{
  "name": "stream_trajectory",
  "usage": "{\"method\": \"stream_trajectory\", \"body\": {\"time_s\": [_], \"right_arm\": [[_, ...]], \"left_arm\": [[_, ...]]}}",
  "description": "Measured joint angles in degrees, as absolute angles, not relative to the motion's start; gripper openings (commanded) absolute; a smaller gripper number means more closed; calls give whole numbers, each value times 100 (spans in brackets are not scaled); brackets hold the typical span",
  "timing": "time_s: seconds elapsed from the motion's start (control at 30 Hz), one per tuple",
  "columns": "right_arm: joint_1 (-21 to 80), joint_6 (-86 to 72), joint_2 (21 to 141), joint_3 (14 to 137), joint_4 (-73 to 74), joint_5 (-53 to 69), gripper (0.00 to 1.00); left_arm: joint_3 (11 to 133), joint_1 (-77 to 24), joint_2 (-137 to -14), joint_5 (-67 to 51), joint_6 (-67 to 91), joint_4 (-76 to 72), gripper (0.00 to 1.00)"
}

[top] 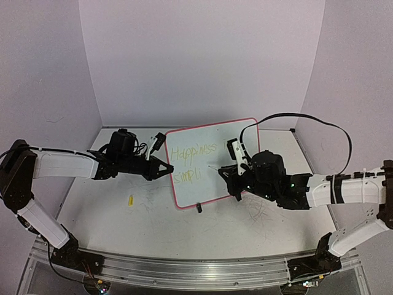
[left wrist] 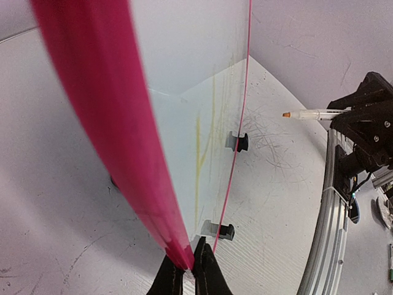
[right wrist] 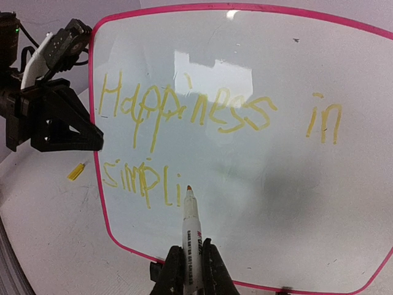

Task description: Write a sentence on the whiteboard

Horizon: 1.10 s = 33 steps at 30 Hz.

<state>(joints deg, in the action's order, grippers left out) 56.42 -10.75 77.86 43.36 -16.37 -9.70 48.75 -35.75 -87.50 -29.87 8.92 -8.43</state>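
The whiteboard with a red-pink rim stands tilted on black clip feet mid-table. It also fills the right wrist view and shows edge-on in the left wrist view. The sentence in yellow reads "Happiness in" with "simpli" below. My left gripper is shut on the whiteboard's left rim. My right gripper is shut on a white marker, its orange tip just right of the last "i", close to the board.
A small yellow marker cap lies on the scratched tabletop left of the board. A black clip foot sits at the board's lower edge. Purple walls enclose the back and sides. A metal rail runs along the near edge.
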Motion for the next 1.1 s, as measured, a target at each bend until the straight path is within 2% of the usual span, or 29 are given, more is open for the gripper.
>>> {"method": "stream_trajectory", "body": {"time_s": [1.1], "right_arm": [[5638,-1277,8522,4431,-2135,-881,0]], "left_arm": [[4875,-3586,-8750,-2980,884,-843,0]]}}
